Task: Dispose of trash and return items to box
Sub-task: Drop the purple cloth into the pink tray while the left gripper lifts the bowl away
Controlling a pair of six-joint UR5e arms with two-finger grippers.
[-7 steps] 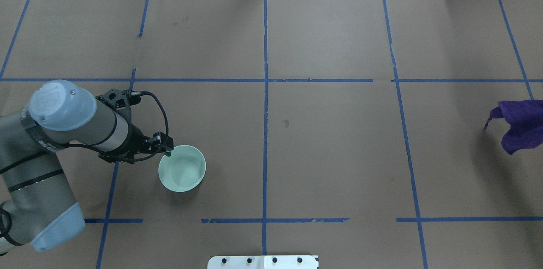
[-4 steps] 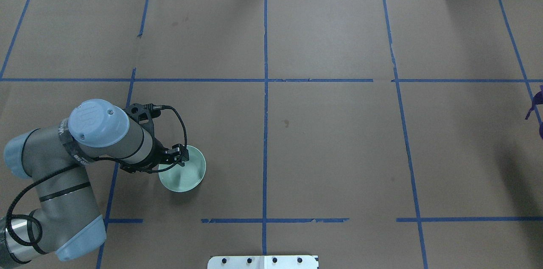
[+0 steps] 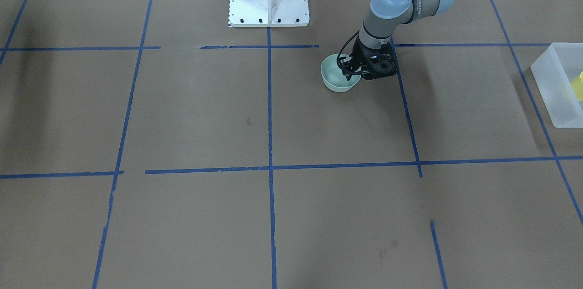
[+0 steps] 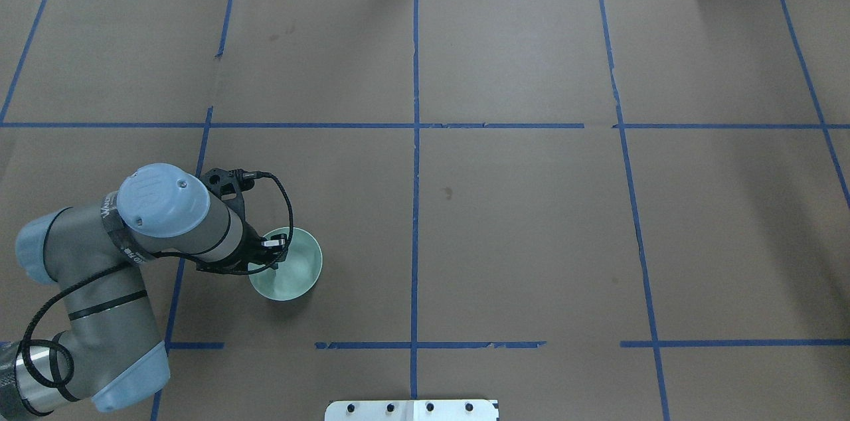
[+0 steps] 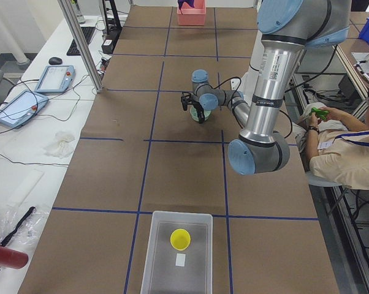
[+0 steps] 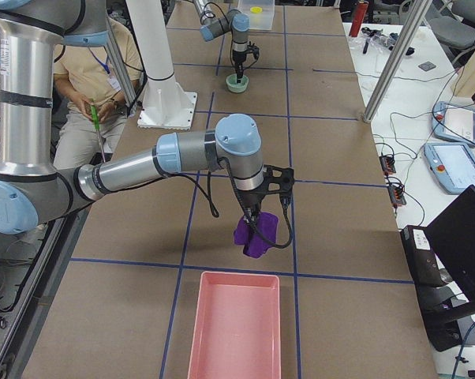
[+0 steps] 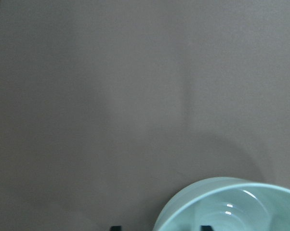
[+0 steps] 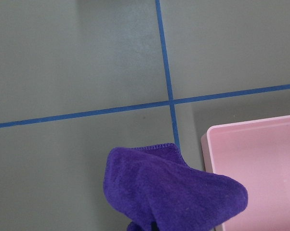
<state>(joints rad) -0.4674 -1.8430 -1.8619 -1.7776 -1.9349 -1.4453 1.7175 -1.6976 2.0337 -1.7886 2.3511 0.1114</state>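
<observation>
Left gripper hangs spread, jaws straddling the rim of the pale mint-green round plastic bowl; right gripper pinches a crumpled purple cloth aloft. Brown paper gridded with blue tape covers the table, beside a white cable-strewn desk. At the table's left end, the frosted translucent rectangular tub holds the bright-yellow tapered plastic cup.

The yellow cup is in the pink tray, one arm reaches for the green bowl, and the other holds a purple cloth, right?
No. The yellow cup sits in the frosted white box, not the pink tray, as the exterior left view shows. The rest holds: the left gripper is at the green bowl, and the right gripper holds the purple cloth.
</observation>
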